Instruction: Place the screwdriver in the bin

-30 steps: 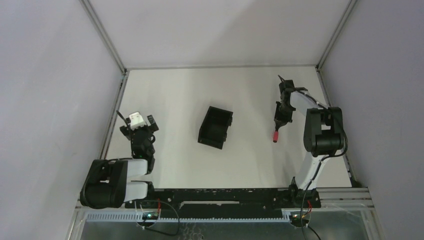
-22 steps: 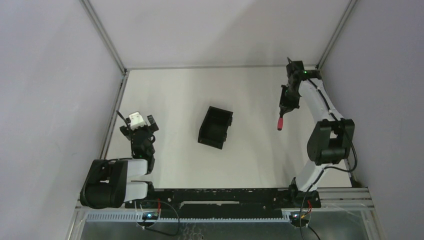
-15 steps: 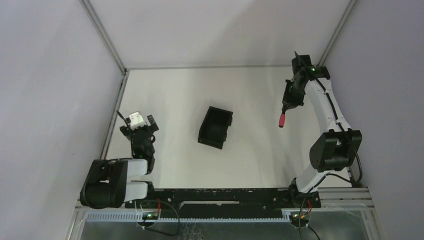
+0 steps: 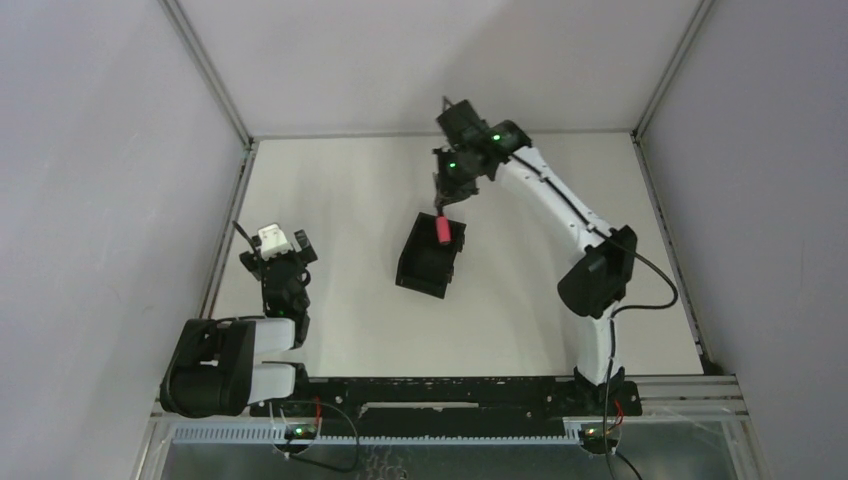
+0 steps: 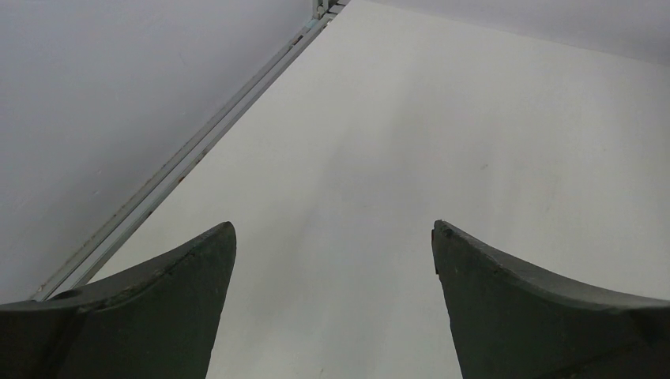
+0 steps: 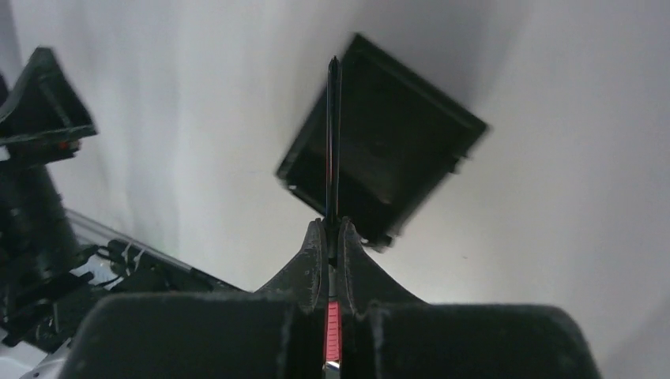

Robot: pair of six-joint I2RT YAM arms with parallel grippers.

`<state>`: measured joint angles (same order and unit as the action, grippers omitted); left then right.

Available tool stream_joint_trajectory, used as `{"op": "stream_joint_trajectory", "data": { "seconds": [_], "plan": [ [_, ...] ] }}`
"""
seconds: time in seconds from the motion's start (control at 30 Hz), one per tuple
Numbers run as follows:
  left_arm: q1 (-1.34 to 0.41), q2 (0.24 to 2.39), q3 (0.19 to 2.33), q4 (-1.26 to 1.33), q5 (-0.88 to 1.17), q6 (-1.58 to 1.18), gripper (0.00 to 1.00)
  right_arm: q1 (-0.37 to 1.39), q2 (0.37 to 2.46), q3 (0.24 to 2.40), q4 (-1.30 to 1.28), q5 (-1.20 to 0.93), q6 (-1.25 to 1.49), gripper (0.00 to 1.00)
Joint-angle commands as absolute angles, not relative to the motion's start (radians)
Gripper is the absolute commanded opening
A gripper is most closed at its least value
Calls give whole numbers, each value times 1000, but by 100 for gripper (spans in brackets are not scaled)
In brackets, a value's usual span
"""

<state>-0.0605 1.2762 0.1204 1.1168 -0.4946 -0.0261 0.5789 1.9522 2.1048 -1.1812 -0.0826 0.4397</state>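
Note:
The black open-top bin [image 4: 428, 260] stands mid-table. My right gripper [image 4: 447, 193] is shut on the screwdriver [image 4: 443, 231], whose red handle hangs over the bin's far end. In the right wrist view the fingers [image 6: 314, 257] are closed on the screwdriver [image 6: 333, 142]: red shows between them, and the thin dark part sticks out past the tips across the bin [image 6: 395, 150] below. The right gripper [image 6: 333, 225] is above the bin, not in it. My left gripper [image 4: 285, 255] rests open and empty at the table's left side; in the left wrist view the left gripper [image 5: 332, 229] shows only white table between its fingers.
Grey walls and metal frame rails [image 4: 228, 215] enclose the white table [image 4: 340, 190] on the left, back and right. The left arm's base [image 4: 215, 365] sits at the near left; the left arm also appears at the left edge of the right wrist view [image 6: 35, 197].
My right arm has swung left from the table's right side to above the bin, carrying the screwdriver. The left arm and the bin have not moved.

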Motion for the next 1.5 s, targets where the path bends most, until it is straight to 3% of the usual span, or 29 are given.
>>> {"op": "stream_joint_trajectory", "data": {
  "seconds": [0.0, 0.53, 0.67, 0.77, 1.17, 1.23, 1.3, 1.47],
  "plan": [
    [-58, 1274, 162, 1143, -494, -16, 98, 641, 2013, 2192, -1153, -79, 485, 0],
    [-57, 1274, 161, 1143, -494, -17, 98, 706, 2143, 1928, -910, -10, 496, 1],
    [-57, 1274, 163, 1143, -494, -17, 98, 707, 2150, 1876, -874, -17, 503, 28],
    [-57, 1274, 163, 1143, -494, -17, 98, 704, 2149, 1875, -866, -30, 505, 40],
    [-58, 1274, 163, 1143, -494, -17, 98, 702, 1935, 1891, -871, -3, 475, 48],
    [-57, 1274, 162, 1142, -494, -17, 98, 694, 1874, 1867, -850, 0, 457, 65],
    [-58, 1275, 163, 1143, -494, -17, 98, 686, 1799, 1826, -823, 0, 427, 97],
    [-57, 1274, 161, 1143, -494, -17, 98, 633, 1568, 1606, -650, 31, 318, 100]
  ]
}}
